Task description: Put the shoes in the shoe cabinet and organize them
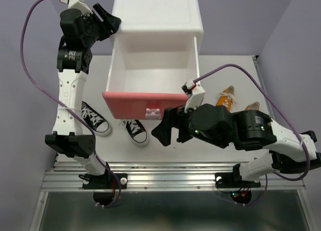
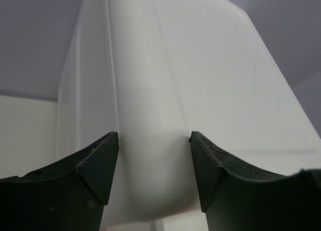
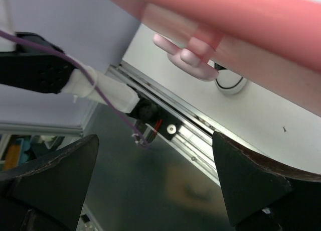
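Four canvas sneakers lie on the white table (image 1: 225, 73) outside the shoe cabinet (image 1: 156, 12). Nearest the arms' bases, just before the cabinet's drawn-out upper drawer (image 1: 150, 75), the right gripper (image 1: 163, 123) hangs with its jaws spread wide and nothing between them. It is close to the drawer's darker pink front (image 1: 131, 103) and the bunny-shaped knob (image 1: 152, 112) but apart from both. Beside it, just before the front's left half, rests the first black sneaker (image 1: 136, 132), and farther left the second black sneaker (image 1: 94, 118). Each shows white laces and a white sole, and its long axis slants from the cabinet's left side toward the near right. Right of the drawer, the orange sneaker (image 1: 226, 97) lies with its long axis roughly along the drawer's travel, while the second orange sneaker (image 1: 252, 106) shows only in part behind the right arm (image 1: 251, 128). The drawer runs out toward the arms with its front facing them, and the white, boxy body stands farthest from them. At the body's near left corner the left gripper (image 1: 109, 17) has its jaws closed around the rounded white edge, fingers (image 2: 95, 170) against the walls on either side. Print on the left arm (image 1: 72, 54) is too small to read.
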`<state>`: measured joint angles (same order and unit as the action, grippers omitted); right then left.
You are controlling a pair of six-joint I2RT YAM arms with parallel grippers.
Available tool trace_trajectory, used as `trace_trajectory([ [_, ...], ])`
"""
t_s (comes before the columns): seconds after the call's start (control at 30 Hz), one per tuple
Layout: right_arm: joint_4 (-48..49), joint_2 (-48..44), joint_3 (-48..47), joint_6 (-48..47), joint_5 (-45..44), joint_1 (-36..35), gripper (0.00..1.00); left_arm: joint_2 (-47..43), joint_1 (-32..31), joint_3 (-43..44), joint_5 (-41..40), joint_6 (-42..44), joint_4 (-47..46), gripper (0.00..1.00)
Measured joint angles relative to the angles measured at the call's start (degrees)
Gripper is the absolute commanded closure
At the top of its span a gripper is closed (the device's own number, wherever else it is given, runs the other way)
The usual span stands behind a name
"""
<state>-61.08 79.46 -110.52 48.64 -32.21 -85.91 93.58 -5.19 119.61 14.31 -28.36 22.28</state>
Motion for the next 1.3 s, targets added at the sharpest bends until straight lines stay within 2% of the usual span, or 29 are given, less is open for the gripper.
trace_trajectory([
  [0.2, 4.9, -3.5, -3.4, -6.4, 0.5, 0.0, 0.00, 0.0, 0.0, 0.0, 0.0, 0.0, 0.0, 0.32],
  [0.5, 9.4, 6.8, -19.7, -13.7, -7.6, 2.4, 0.00, 0.0, 0.0, 0.0, 0.0, -0.1, 0.0, 0.32],
  [0.8, 10.5, 18.9, -31.5, -12.4, -1.7, 25.4, 0.00, -0.1, 0.0, -0.3, -0.4, -0.9, -0.1, 0.32],
  [0.9, 12.1, 22.2, -33.8, -12.4, -0.2, 29.7, 0.00, -0.2, -0.1, -0.3, -0.7, -1.0, -0.1, 0.32],
  [1.03, 15.8, 21.8, -31.6, -12.7, -0.4, 34.1, 0.00, -0.7, -0.2, -1.4, -1.1, -1.3, -0.9, 0.32],
  [1.3, 24.0, 21.4, -31.9, -19.7, -5.7, 42.7, 0.00, -0.9, -0.3, -1.8, -1.3, -1.5, -1.4, 0.32],
])
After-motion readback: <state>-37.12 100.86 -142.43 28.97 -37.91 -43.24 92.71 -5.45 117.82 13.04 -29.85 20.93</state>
